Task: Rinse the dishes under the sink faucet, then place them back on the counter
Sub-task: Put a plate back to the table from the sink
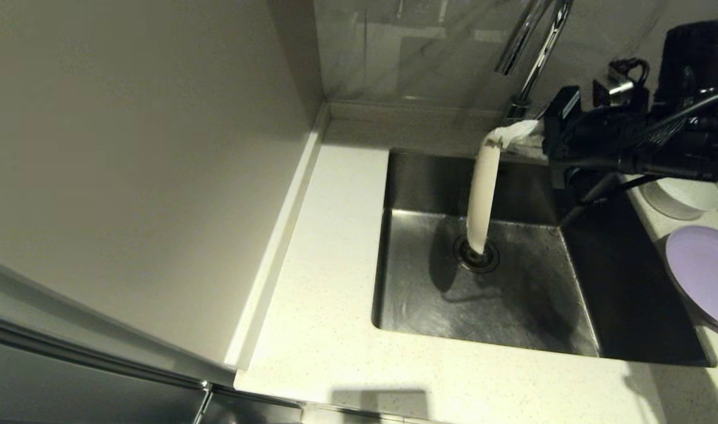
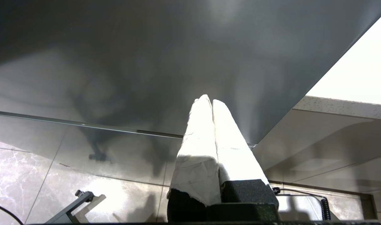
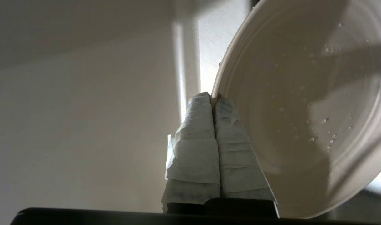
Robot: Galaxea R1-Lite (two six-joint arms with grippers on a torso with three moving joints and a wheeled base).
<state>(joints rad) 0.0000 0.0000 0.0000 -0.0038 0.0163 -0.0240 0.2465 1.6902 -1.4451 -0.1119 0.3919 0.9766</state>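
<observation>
While the right arm reaches in from the worktop's right side, level above the back right part of the sink, its right gripper points toward the basin's middle with its tape-wrapped jaws pinched together on the rim of the cream-beige plate. From the head camera the plate hangs edge-on, nearly upright, its lower edge just above the round drain strainer. In the right wrist view the same gripper grips the plate at its rim, and the plate's smooth face shows faint concentric rings and scattered water droplets.

The chrome faucet, a slim shiny tube, rises behind the gripper at the sink's back edge. The basin is square, of scuffed dull steel with a darker right half in the arm's shadow.

On the speckled white worktop to the right of the sink, the small white bowl sits near the back, partly hidden under the arm, and the pale lavender plate lies flat nearer the front, partly cut by the frame edge.

The left gripper shows only in its own wrist view, its white-wrapped jaws closed together with nothing between them, facing a dark glossy panel above a marbled tile floor.
</observation>
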